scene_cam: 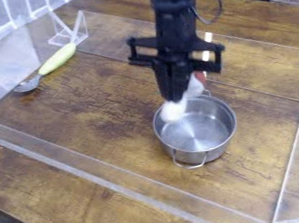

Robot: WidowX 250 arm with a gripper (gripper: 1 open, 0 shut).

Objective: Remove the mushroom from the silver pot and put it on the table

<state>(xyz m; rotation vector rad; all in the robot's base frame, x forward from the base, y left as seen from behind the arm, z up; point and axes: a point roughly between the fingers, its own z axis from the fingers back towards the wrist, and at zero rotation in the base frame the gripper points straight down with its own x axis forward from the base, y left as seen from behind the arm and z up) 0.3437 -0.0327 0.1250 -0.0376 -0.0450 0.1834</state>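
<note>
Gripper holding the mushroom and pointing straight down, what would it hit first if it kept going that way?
Most likely the silver pot. The gripper, shut on the mushroom, hangs over the pot's back-left edge. Depth is unclear, so it could meet the rim or the inside.

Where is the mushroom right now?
Camera view, right of centre: the mushroom hangs in the shut gripper, lifted just above the far-left rim of the silver pot.

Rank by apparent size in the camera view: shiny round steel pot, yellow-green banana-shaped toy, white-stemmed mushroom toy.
1. Shiny round steel pot.
2. Yellow-green banana-shaped toy and white-stemmed mushroom toy: too alike to rank, mushroom partly hidden.
</note>
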